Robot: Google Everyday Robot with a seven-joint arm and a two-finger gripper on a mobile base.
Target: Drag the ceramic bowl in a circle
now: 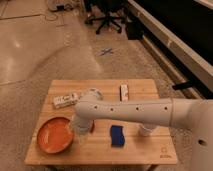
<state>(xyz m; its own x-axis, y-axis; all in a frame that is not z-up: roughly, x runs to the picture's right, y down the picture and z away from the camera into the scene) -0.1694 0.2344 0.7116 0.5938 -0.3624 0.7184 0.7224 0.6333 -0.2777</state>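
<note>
The ceramic bowl [55, 135] is a wide, shallow orange dish at the front left of the wooden table [145, 155]. My white arm reaches in from the right across the table. Its end bends down to the gripper [80, 135], which is by the bowl's right rim. The arm's body covers most of the gripper, so I cannot tell whether it touches the bowl.
A white bottle [66, 100] lies at the back left. A snack bar [124, 92] lies at the back middle. A blue sponge [117, 136] and a white cup [145, 131] are at the front, and a thin red object [92, 128] shows partly behind the arm.
</note>
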